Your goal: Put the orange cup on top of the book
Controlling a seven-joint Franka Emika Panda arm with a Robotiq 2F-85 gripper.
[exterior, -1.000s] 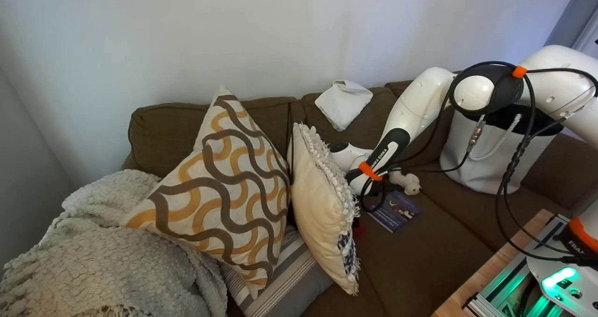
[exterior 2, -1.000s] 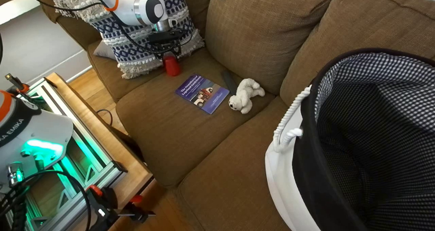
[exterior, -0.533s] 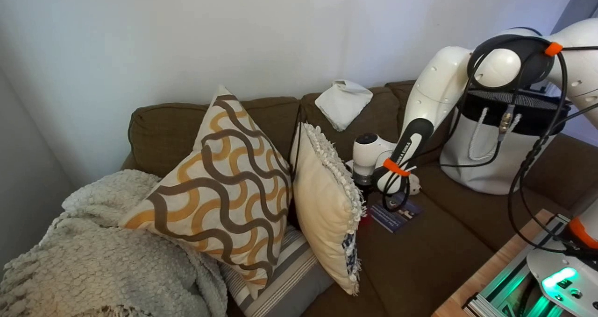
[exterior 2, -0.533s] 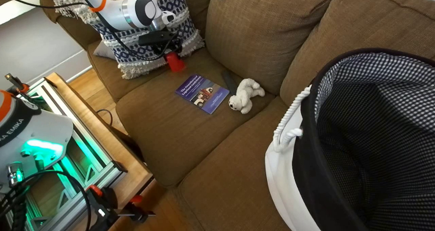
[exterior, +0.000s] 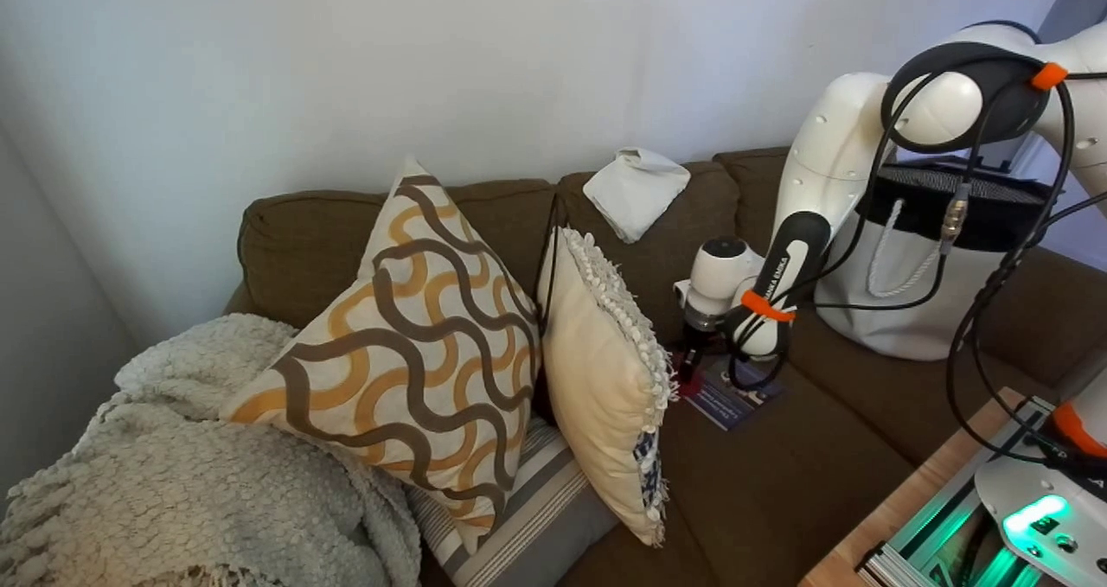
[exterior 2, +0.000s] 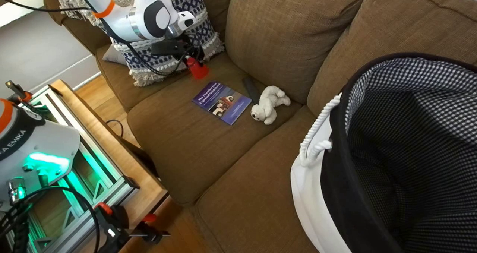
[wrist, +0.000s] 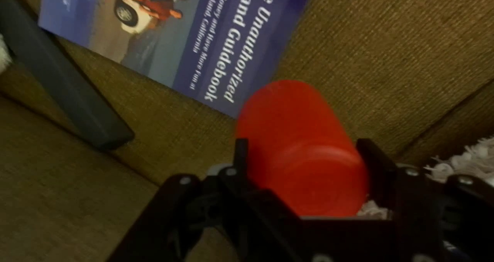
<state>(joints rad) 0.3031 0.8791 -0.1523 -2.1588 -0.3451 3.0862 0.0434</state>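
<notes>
The orange cup, small and red-orange, is in my gripper; it shows in the wrist view and in an exterior view. The two black fingers press on its sides, and its closed end faces the wrist camera. The cup is tilted and appears raised off the couch seat, near the book's edge. The book lies flat on the seat, with a blue-purple cover, pale title and a picture; it also shows in the wrist view. In an exterior view the cup shows just right of the cushion fringe.
A white plush toy and a dark bar-shaped object lie beside the book. A fringed woven cushion stands behind the gripper. A large black-and-white basket stands on the couch. The robot base sits on a wooden table.
The gripper has moved with the cup, shifting right in both exterior views, away from the fringed cushion. The cup has gone from nearly upright to tilted and sits slightly higher. The book has not moved.
</notes>
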